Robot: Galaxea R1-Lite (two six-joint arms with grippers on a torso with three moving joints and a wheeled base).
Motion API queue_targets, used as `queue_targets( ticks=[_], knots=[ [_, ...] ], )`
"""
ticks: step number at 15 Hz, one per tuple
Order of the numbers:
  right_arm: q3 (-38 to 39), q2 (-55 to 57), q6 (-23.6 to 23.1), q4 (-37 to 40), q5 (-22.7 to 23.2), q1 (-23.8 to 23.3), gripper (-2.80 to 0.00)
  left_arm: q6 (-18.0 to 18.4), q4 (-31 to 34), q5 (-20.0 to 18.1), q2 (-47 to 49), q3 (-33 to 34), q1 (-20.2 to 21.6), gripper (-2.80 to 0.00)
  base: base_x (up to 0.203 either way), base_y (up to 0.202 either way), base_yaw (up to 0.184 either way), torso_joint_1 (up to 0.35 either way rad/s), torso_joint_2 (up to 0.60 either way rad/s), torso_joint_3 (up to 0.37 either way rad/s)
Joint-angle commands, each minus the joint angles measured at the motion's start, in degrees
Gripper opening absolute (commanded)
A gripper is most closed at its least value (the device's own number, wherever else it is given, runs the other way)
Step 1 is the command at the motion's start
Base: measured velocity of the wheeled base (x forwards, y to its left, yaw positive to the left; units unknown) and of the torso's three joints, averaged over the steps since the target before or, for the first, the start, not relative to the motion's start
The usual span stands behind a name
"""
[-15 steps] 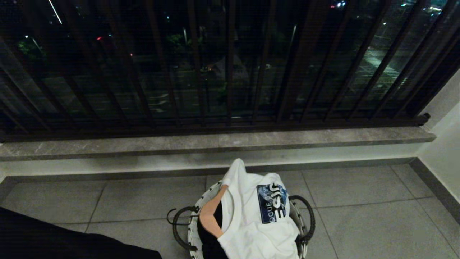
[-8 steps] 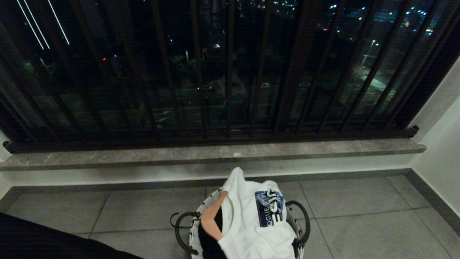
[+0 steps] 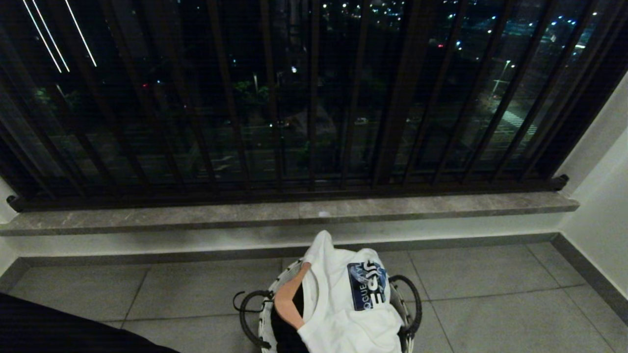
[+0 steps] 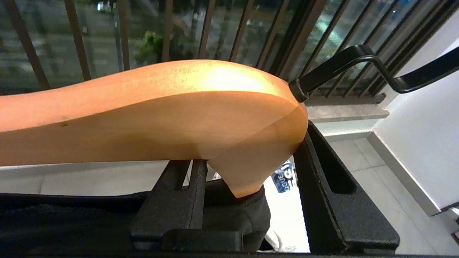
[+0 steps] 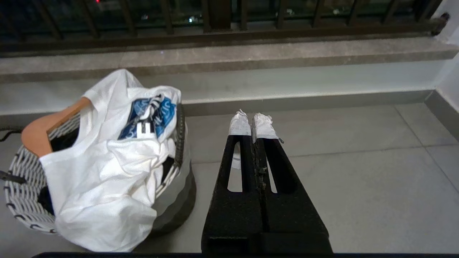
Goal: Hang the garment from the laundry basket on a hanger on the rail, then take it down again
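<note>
Camera tilted up since earlier; garment (image 3: 351, 304) unmoved in laundry basket (image 3: 267, 314). Left end effector (image 4: 247, 200) apparently grasping wooden hanger (image 4: 150, 111); right end effector (image 5: 252, 125) clenched.

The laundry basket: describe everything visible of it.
The laundry basket is small and round, with pale woven sides and black loop handles. It stands upright on the grey tiled floor below the window ledge. A white T-shirt with a blue print spills over its rim, beside a wooden hanger and dark fabric inside.
</note>
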Motion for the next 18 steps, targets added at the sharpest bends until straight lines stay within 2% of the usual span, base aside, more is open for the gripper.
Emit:
queue_targets(
  ticks=[1, 18],
  knots=[
    [0.0, 0.0, 0.1, 0.0, 0.0, 0.0, -2.8, 0.0, 0.2, 0.0, -0.3, 0.1, 0.0, -2.8, 0.0, 0.0, 0.0, 0.002, 0.0, 0.051],
    [0.0, 0.0, 0.0, 0.0, 0.0, 0.0, -2.8, 1.2, -0.4, 0.0, -0.3, 1.3, -0.1, -2.8, 0.0, 0.0, 0.0, 0.0, 0.0, 0.002]
  ],
)
